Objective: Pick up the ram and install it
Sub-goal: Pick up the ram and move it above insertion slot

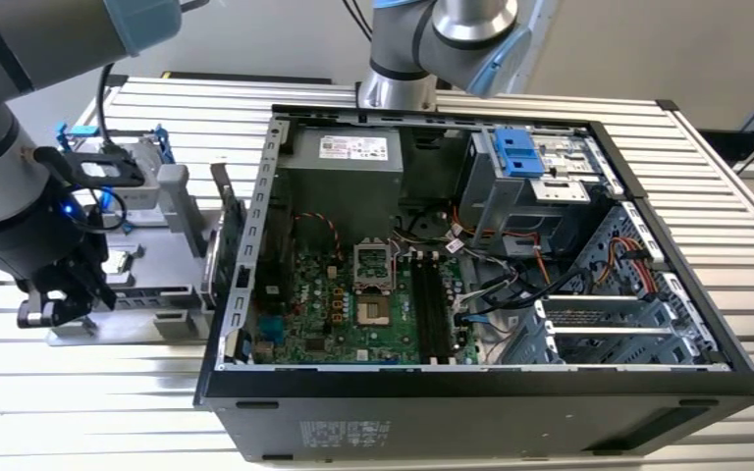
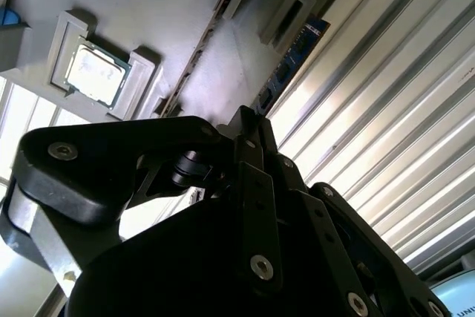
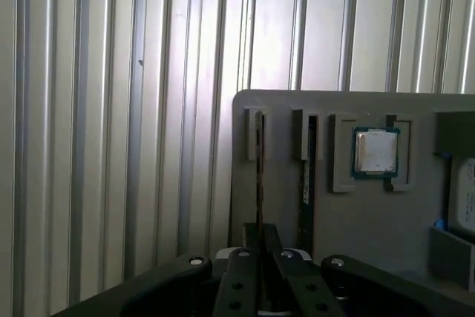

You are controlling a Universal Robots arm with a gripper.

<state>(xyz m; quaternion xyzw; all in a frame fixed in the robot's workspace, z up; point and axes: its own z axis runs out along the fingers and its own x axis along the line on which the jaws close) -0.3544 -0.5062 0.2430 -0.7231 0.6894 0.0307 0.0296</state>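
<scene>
Two things matter in the exterior view. The arm's pincer [image 1: 56, 304] hangs low over the grey tray [image 1: 154, 294], which sits on the ribbed bench [image 1: 509, 93] at the exterior view's left of the open case [image 1: 482, 378]. The ram cannot be made out in this view.

In the second wrist view the ram [image 2: 293, 57] is held in the pincer, lifted out of its tray [image 2: 185, 5] slot, its blue face and dark chips showing. It is just beside a thin strip [image 2: 208, 42] in the neighbouring slot and well apart from the square chip [image 2: 93, 72]. The pincer [image 2: 249, 128] sits nearer the ram's line than the strip's.

In the first wrist view the pincer [image 3: 260, 246] again lines up with the ram, with the strip one slot over. The pincer is clenched.

The ram's long axis runs parallel to the bench [image 3: 89, 109] ribs, with its thin edge facing the camera.

Such a pick likely goes best with the pincer centred at mid-length, squared across the ram's flat faces, and drawn straight out of the slot without twisting.
</scene>
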